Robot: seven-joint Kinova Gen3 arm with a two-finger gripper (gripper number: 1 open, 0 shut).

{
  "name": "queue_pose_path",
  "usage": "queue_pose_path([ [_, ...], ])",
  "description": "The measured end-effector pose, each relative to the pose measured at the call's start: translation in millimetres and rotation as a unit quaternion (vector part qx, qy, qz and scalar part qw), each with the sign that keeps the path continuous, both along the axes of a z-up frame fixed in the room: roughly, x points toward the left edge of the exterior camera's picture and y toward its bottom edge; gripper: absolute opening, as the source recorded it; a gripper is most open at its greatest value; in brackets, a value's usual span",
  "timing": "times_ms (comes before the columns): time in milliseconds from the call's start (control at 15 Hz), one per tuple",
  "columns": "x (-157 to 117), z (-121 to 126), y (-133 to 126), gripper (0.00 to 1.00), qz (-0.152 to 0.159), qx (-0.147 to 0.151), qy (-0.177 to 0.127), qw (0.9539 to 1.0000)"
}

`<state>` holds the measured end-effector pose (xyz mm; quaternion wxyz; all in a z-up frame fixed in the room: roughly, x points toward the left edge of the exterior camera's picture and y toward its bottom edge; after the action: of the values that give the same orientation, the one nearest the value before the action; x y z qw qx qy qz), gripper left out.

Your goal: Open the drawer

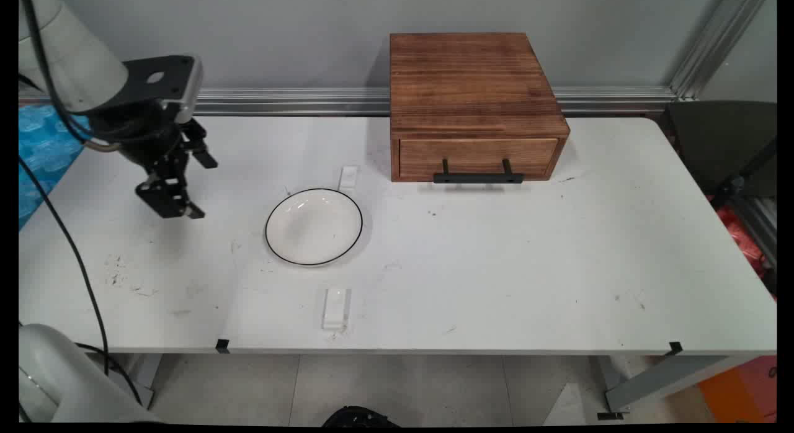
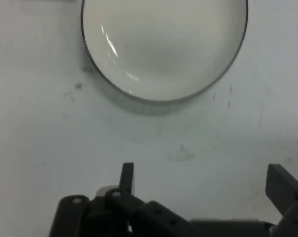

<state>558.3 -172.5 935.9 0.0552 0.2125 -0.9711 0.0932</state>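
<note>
The claw [image 1: 186, 185] is hanging above the left part of the white surface [image 1: 496, 265], its two black fingers [image 2: 282, 187] standing wide apart and gripping nothing. Bare surface is lying beneath it. The nearest thing is a white plate [image 1: 314, 226] with a thin dark rim, sitting flat on the surface to the claw's right, apart from it; in the hand view the plate [image 2: 163, 44] is filling the upper part of the picture, beyond the fingers. A small white block [image 1: 349, 176] is lying just behind the plate, and another white block [image 1: 335, 309] is lying near the front edge, well apart from the plate. A brown wooden box [image 1: 471, 98] with one drawer [image 1: 477, 157] and a black handle [image 1: 477, 177] is standing at the back, the drawer closed.
</note>
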Motion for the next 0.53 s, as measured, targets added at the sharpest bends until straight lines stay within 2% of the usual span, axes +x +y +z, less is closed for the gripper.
queue_pose_path([
  [200, -21, 4, -14, 1.00, -0.001, -0.013, 0.023, 0.9997],
  [533, -77, 14, -51, 1.00, -0.006, -0.048, 0.075, 0.9960],
])
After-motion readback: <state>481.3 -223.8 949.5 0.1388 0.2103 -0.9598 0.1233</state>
